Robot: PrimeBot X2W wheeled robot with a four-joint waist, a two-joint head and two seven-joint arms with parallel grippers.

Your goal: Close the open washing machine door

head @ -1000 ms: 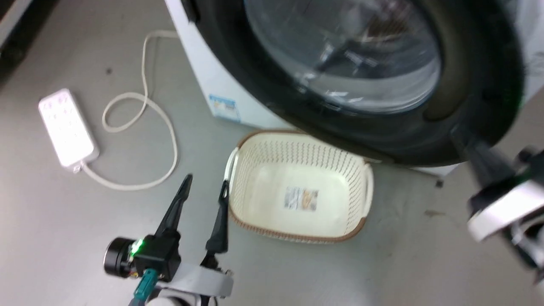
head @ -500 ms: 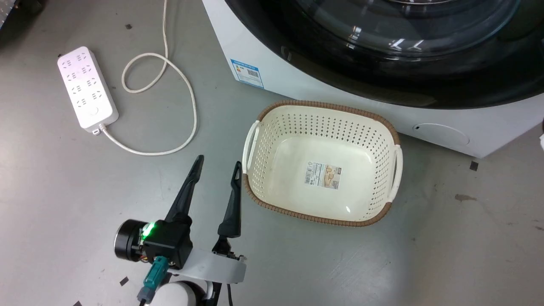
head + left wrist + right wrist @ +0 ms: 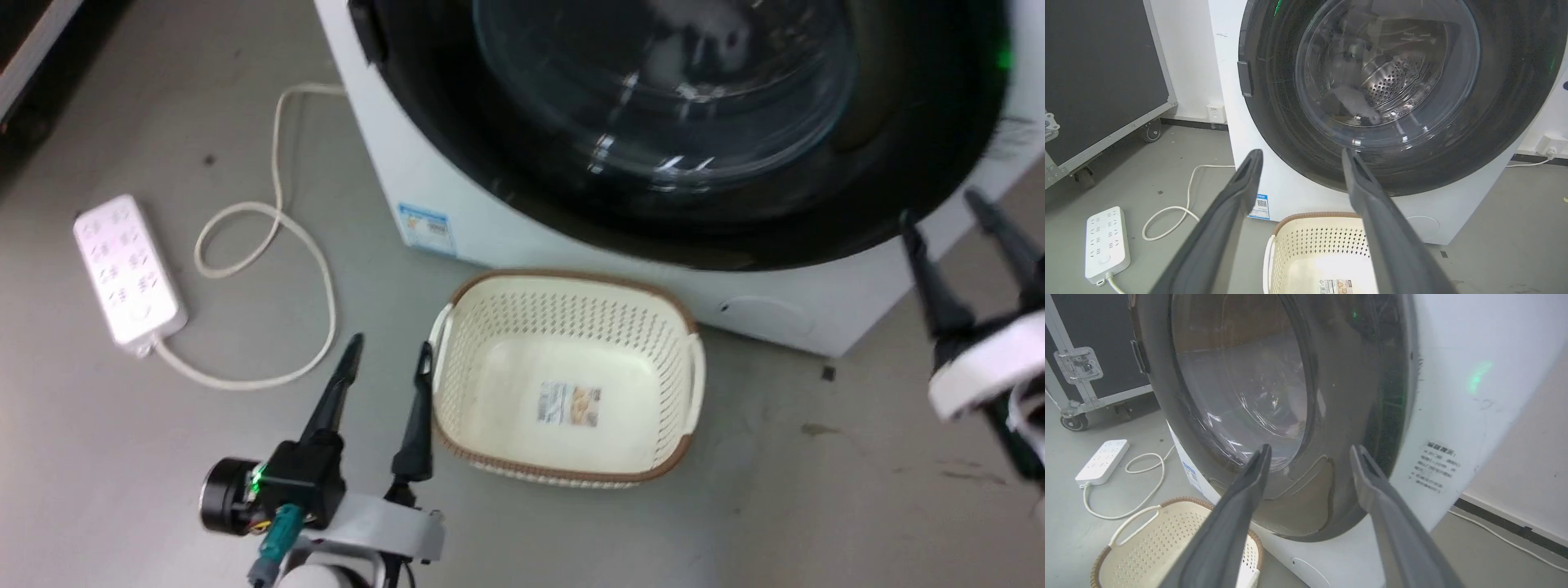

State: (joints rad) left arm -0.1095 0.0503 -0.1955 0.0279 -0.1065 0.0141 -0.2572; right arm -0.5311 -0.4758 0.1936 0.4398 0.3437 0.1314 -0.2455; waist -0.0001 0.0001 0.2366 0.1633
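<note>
The washing machine door [image 3: 457, 131], glossy black with a bulging glass window, lies flat against the front of the white washing machine [image 3: 490, 220]. Through the door's glass [image 3: 1384, 73] the perforated steel drum shows in the left wrist view. My right gripper [image 3: 939, 214] is open just off the door's lower right rim, holding nothing. The right wrist view has the door [image 3: 1237, 388] and the white machine side [image 3: 1453, 396] straight ahead of my right gripper [image 3: 1311, 448]. My left gripper [image 3: 388, 351] is open over the floor beside the basket, pointing at the machine [image 3: 1290, 192].
A cream perforated laundry basket [image 3: 571, 384] stands on the floor right before the machine. A white power strip [image 3: 126, 269] with a looped cable [image 3: 269, 245] lies to the left. A black wheeled case [image 3: 1098, 73] stands left of the machine.
A second ago the door stood out from the machine with my right gripper at its lower rim; it now lies against the front. The head camera swung meanwhile. My left gripper kept its place.
</note>
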